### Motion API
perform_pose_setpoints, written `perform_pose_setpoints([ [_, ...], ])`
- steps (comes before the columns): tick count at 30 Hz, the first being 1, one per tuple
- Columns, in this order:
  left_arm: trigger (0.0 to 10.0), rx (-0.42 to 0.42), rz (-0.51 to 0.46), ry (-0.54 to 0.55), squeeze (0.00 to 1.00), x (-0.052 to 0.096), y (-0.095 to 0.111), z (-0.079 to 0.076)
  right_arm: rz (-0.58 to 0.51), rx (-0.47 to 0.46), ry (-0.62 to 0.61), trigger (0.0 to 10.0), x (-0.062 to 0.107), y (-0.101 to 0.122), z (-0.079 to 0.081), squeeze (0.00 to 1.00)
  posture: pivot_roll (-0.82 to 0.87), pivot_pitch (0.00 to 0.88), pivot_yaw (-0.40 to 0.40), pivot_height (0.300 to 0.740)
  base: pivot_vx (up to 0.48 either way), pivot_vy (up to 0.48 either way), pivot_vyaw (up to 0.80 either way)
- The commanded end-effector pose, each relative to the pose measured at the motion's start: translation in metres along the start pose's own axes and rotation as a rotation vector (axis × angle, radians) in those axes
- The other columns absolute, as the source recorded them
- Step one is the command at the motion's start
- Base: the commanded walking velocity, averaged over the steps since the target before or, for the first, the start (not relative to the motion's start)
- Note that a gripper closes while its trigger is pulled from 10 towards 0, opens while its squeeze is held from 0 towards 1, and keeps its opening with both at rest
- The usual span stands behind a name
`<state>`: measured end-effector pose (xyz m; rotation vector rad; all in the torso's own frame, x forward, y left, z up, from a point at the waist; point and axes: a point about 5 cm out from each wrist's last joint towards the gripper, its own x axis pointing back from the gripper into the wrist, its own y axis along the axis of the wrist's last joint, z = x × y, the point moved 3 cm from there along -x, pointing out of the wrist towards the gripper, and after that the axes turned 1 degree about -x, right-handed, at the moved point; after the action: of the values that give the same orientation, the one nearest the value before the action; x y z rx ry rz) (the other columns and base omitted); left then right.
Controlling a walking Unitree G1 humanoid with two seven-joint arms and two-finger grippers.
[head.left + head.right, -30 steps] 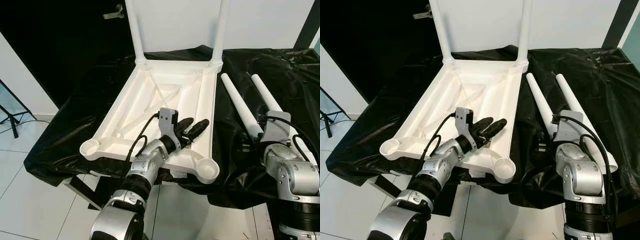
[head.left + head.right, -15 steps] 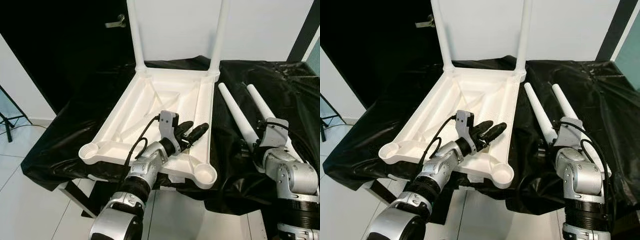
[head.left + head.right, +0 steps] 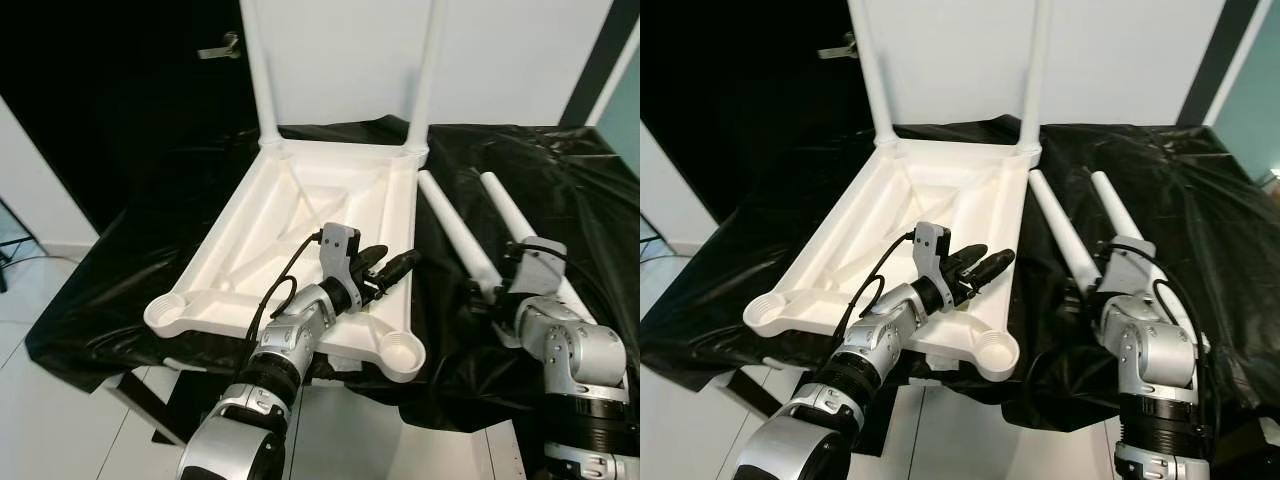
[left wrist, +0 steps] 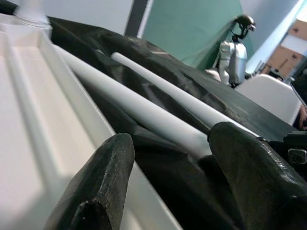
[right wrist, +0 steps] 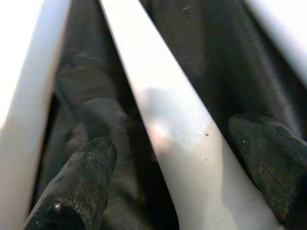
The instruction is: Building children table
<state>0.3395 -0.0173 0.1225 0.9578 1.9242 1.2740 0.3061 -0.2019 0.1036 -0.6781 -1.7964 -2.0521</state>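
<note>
So the white plastic tabletop (image 3: 300,230) is lying upside down on the black plastic sheet (image 3: 150,260) that covers the work surface. It has two white legs already standing up in its far corners (image 3: 257,75), while the two near corner sockets (image 3: 397,350) are empty.

The left gripper (image 3: 385,272) hangs over the near right rim of the tabletop, fingers spread apart, nothing in them.

Further right, two loose white tapered legs (image 3: 455,235) lie side by side on the sheet. The right gripper (image 5: 163,158) is down over the nearer one, fingers spread and straddling it, not clamped yet as far as I can tell.

What worries me: that leg is smooth and round on a slick, wrinkled sheet, so an off-centre squeeze could roll it away or knock the second leg. Also the tabletop's near corner overhangs the edge, so pushing a leg in hard might tip or slide it.
</note>
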Motion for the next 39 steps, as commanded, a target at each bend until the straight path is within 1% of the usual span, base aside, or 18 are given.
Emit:
perform_pose_setpoints([
  [1,10.0,0.018,0.037,0.001,0.0,0.001,-0.011,-0.001,0.303,-0.049,0.071,10.0,-0.006,-0.069,0.011,0.0,-0.19,0.0,0.088,0.74,0.0,0.0,0.0],
  [2,10.0,0.018,0.04,0.004,0.0,0.002,-0.011,-0.001,0.31,-0.061,0.067,4.6,-0.007,-0.072,0.01,0.0,-0.19,0.0,0.087,0.74,0.0,0.0,0.0],
  [3,10.0,0.018,0.04,0.004,0.0,0.002,-0.011,-0.001,0.31,-0.061,0.067,4.6,-0.007,-0.072,0.01,0.0,-0.19,0.0,0.087,0.74,0.0,0.0,0.0],
  [4,10.0,0.018,0.043,0.008,0.0,0.002,-0.012,0.0,0.304,-0.079,0.063,0.0,-0.007,-0.071,0.007,0.0,-0.19,0.0,0.086,0.74,0.0,0.0,0.0],
  [14,10.0,0.018,0.054,0.008,0.0,0.0,-0.014,-0.001,0.237,-0.15,0.059,0.0,-0.007,-0.051,0.001,0.0,-0.2,0.0,0.09,0.74,0.0,0.0,0.0],
  [15,10.0,0.017,0.055,0.008,0.0,0.0,-0.014,-0.001,0.23,-0.149,0.056,2.4,-0.006,-0.048,0.001,0.0,-0.2,0.0,0.09,0.74,0.0,0.0,0.0],
  [16,10.0,0.017,0.056,0.007,0.0,-0.001,-0.014,-0.001,0.217,-0.142,0.043,2.4,-0.006,-0.045,0.0,0.0,-0.21,0.0,0.09,0.74,0.0,0.0,0.0],
  [17,10.0,0.015,0.056,0.007,0.0,-0.001,-0.013,-0.001,0.174,-0.107,0.017,10.0,-0.005,-0.038,-0.002,0.0,-0.21,0.0,0.091,0.74,0.0,0.0,0.0],
  [19,10.0,0.013,0.056,0.007,0.0,-0.001,-0.013,-0.001,0.135,-0.074,-0.003,10.0,-0.005,-0.031,-0.004,0.0,-0.21,0.0,0.091,0.74,0.0,0.0,0.0],
  [20,10.0,0.012,0.056,0.007,0.0,-0.001,-0.013,-0.001,0.08,-0.047,-0.006,10.0,-0.003,-0.02,-0.002,0.53,-0.21,0.0,0.091,0.74,0.0,0.0,0.0],
  [21,10.0,0.01,0.055,0.007,0.0,-0.001,-0.013,-0.001,0.029,-0.025,0.001,10.0,0.0,-0.011,0.001,0.77,-0.21,0.0,0.089,0.74,0.0,0.0,0.0],
  [23,10.0,0.01,0.055,0.007,0.0,-0.001,-0.013,-0.001,0.029,-0.025,0.001,10.0,0.0,-0.011,0.001,0.77,-0.21,0.0,0.089,0.74,0.0,0.0,0.0],
  [24,10.0,0.009,0.055,0.006,0.0,-0.001,-0.013,-0.001,-0.028,0.001,0.015,10.0,0.003,0.0,0.005,0.75,-0.21,0.0,0.089,0.74,0.0,0.0,0.0],
  [25,10.0,0.009,0.054,0.006,0.0,0.0,-0.013,-0.001,-0.065,0.017,0.026,10.0,0.006,0.007,0.009,0.0,-0.21,0.0,0.088,0.74,0.0,0.0,0.0],
  [28,10.0,0.006,0.051,0.005,0.0,0.0,-0.013,-0.001,-0.109,0.043,0.03,10.0,0.009,0.014,0.012,0.0,-0.2,0.0,0.086,0.74,0.0,0.0,0.0],
  [33,10.0,0.029,-0.037,-0.021,0.0,0.001,-0.003,-0.005,-0.249,0.141,-0.042,10.0,0.02,0.027,0.015,0.0,-0.2,0.0,0.083,0.74,0.0,0.0,0.0],
  [34,10.0,0.05,-0.119,-0.036,0.0,0.003,0.008,-0.006,-0.291,0.178,-0.082,10.0,0.025,0.025,0.015,0.0,-0.19,0.0,0.081,0.74,0.0,0.0,0.0],
  [39,10.0,0.065,-0.277,-0.063,0.0,0.013,0.029,-0.006,-0.375,0.209,-0.099,10.0,0.032,0.029,0.024,0.0,-0.19,0.001,0.082,0.74,0.0,0.0,0.0],
])
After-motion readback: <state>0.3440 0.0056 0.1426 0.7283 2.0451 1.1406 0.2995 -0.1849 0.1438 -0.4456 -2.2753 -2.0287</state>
